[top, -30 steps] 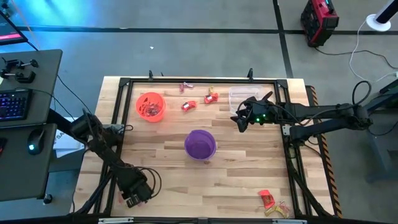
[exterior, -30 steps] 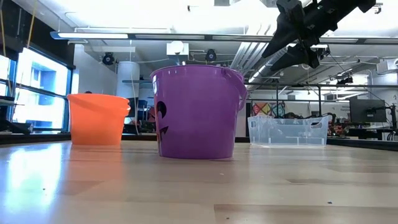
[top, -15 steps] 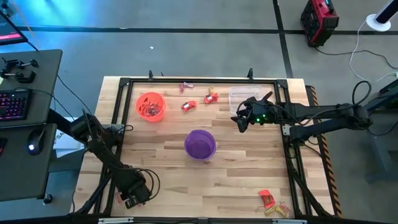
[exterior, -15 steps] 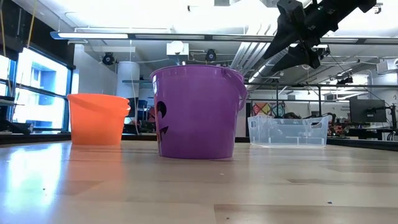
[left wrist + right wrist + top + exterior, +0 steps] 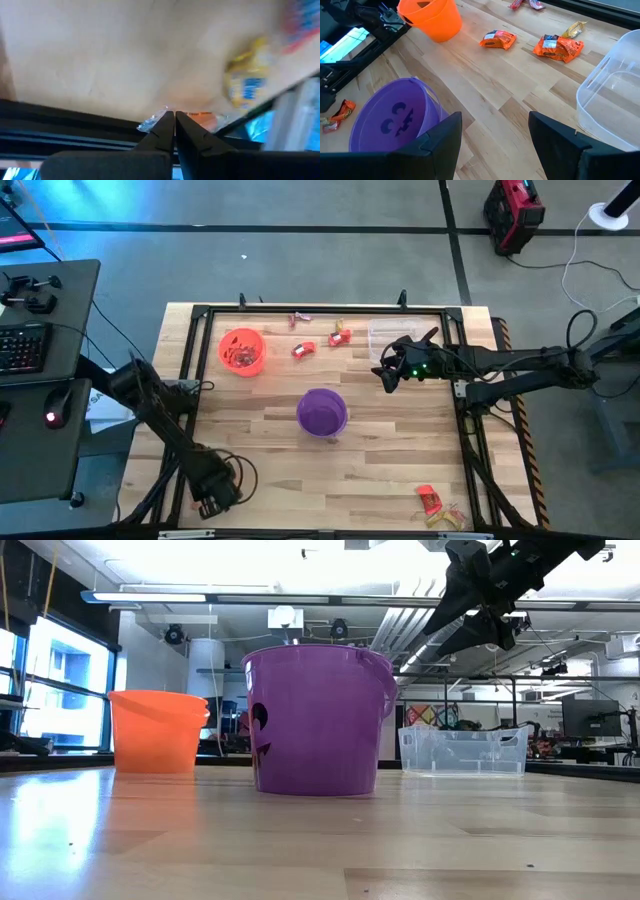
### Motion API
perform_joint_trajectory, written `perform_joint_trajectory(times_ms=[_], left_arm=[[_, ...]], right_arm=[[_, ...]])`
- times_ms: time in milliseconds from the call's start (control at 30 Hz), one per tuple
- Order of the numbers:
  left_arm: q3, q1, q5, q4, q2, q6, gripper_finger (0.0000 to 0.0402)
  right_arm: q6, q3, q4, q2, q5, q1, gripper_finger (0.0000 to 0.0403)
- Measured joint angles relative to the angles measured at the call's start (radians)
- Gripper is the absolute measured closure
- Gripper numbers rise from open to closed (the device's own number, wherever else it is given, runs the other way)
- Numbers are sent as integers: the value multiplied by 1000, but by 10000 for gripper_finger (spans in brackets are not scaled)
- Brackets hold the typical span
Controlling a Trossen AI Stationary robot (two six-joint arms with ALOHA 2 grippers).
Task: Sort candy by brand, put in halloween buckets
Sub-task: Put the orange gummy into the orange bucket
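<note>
Small orange-wrapped candy pieces [image 5: 558, 47] lay loose on the wooden tabletop [image 5: 400, 440], ahead of the right end effector [image 5: 388, 375] and between the clear rectangular plastic tub [image 5: 612, 95] and the bright orange round plastic bucket [image 5: 241, 351]. That orange bucket already held candy. The purple round plastic bucket [image 5: 322, 412] stood just beside and below the right end effector, which hung above the tabletop with its fingers spread wide, grasping nothing. More red and yellow wrapped candy [image 5: 431, 501] sat at the tabletop's near right corner, well apart from both arms. The left end effector [image 5: 174, 121] was down at the near left edge, its fingers clenched together, with an orange foil-ended wrapper [image 5: 200, 116] right at their tips; whether it was pinched could not be told.
</note>
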State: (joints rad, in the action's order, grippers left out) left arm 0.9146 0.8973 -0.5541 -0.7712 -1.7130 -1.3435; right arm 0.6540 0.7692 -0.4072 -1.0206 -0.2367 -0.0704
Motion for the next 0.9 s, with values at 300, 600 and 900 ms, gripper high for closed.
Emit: perform_joint_trajectory(times_ms=[300,600,900], left_arm=[[3,-174,218,-121,342,12,401],[3,-527,638,-147,741,77,401],[4,-1022,898,-144,848,484,401]], right_arm=[[0,0,0,0,0,0,179],[8,0,2,0,0,0,179],[129,0,52,0,-1,0,179]])
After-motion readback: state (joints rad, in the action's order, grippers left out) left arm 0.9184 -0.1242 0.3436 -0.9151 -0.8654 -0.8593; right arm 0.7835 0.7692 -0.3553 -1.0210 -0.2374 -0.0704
